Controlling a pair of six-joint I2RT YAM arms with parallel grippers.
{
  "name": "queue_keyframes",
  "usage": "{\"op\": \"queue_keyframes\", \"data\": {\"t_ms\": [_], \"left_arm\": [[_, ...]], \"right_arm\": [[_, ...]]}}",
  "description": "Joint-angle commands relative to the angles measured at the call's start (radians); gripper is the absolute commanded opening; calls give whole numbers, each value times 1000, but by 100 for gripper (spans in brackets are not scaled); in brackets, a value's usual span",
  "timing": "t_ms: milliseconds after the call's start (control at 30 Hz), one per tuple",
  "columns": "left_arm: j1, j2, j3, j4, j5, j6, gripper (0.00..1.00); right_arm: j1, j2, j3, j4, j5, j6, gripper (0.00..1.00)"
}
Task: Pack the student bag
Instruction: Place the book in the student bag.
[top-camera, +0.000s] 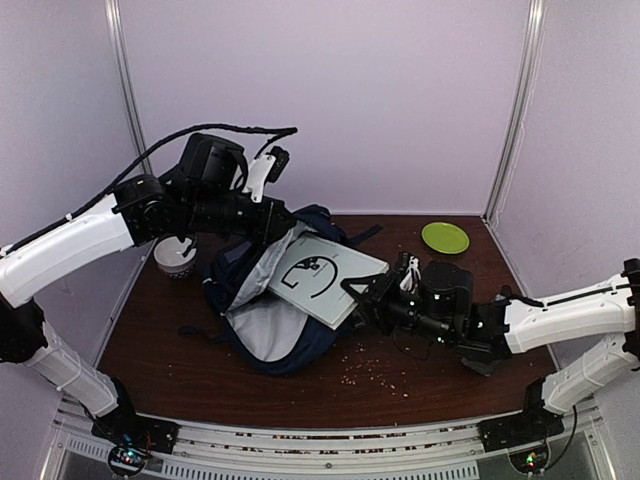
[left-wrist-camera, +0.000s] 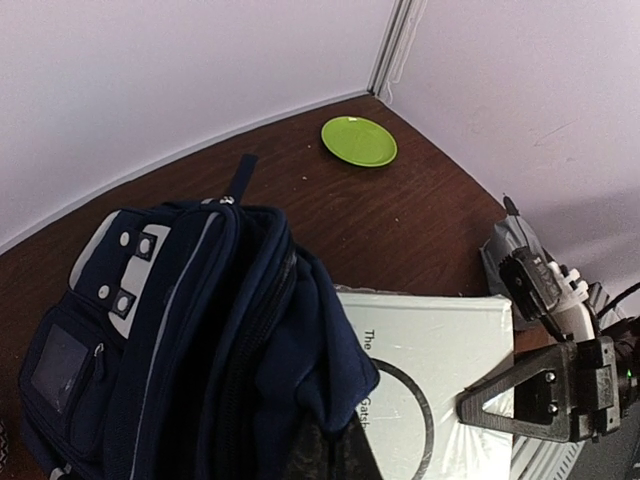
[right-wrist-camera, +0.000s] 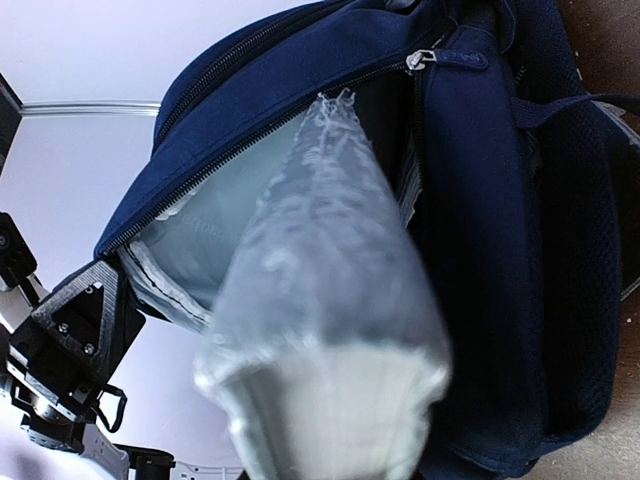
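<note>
Book (top-camera: 325, 275) half in student bag (top-camera: 285, 357)

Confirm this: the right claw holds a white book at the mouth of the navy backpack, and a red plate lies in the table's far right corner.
Wrong colour: the plate is green, not red, as the top external view shows. The right claw holds a white book at the mouth of the navy backpack, and a green plate lies in the table's far right corner.

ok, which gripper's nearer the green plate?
Right. The right gripper sits just front-left of the green plate, shut on the book; left gripper is further left, holding the bag open.
</note>
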Motion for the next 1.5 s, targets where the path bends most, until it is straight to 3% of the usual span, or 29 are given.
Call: {"op": "queue_keyframes", "data": {"t_ms": [0, 600, 933, 1267, 1467], "left_arm": [[-22, -83, 79, 164, 77, 20, 0], [-26, -77, 129, 89, 133, -3, 0], [-30, -61, 121, 150, 231, -90, 0], [-62, -43, 91, 232, 214, -145, 0], [-64, -29, 92, 227, 148, -135, 0]], "right_arm": [[-24, 19, 84, 201, -16, 9, 0], [-75, 304, 236, 256, -16, 26, 0], [-74, 428, 323, 297, 14, 25, 0], [-55, 553, 424, 355, 105, 67, 0], [-53, 507, 366, 363, 156, 33, 0]]}}
